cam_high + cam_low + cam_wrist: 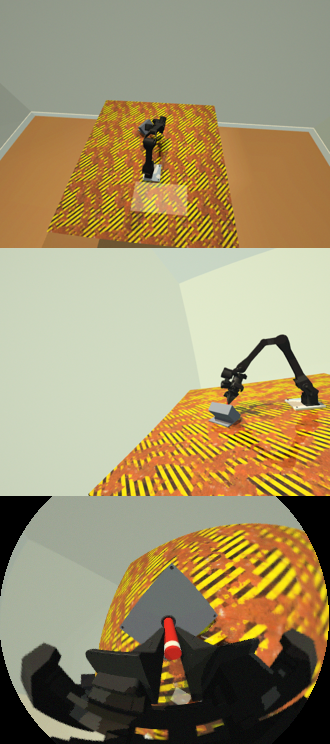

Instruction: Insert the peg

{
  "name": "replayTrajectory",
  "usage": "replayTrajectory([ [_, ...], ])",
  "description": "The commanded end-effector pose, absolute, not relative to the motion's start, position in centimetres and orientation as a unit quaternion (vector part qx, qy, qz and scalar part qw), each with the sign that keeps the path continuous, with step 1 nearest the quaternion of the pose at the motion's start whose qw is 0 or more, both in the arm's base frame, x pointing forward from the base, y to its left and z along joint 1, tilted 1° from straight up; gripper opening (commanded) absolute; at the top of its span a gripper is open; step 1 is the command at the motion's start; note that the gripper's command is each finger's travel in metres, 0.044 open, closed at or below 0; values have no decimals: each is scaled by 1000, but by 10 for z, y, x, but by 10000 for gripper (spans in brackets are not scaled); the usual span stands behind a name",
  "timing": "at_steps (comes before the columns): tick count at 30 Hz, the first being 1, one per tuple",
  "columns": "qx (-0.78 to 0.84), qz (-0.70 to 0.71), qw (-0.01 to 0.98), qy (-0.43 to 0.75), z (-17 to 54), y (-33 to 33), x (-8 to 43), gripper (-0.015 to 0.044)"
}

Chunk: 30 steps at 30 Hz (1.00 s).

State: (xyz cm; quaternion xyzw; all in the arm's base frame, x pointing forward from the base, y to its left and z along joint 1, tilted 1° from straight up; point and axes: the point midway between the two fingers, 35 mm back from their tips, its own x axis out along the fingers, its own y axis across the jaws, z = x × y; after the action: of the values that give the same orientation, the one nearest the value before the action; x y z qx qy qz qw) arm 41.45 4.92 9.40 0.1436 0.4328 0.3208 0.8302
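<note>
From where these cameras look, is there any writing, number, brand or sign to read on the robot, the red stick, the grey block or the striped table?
None: no letters or numbers can be read in any view.
Table: yellow and black warning stripes only, no text.
Grey panel: plain face.
Red peg, clamped in the gripper: a white band, no writing.
Arm's base plate: pale patches too small to read.

Black six-joint arm [288, 354] rises from its base plate [304, 404], elbow high, forearm sloping down. Gripper [229, 400] points downward w/ fingers clamped on a red peg [170, 637], far from the base plate.
</note>
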Motion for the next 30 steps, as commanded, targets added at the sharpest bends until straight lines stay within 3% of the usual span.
replayTrajectory([
  [1,144,319,830,433,92,51,416,0],
  [26,144,322,830,433,88,56,419,0],
  [30,144,322,830,433,88,56,419,105],
])
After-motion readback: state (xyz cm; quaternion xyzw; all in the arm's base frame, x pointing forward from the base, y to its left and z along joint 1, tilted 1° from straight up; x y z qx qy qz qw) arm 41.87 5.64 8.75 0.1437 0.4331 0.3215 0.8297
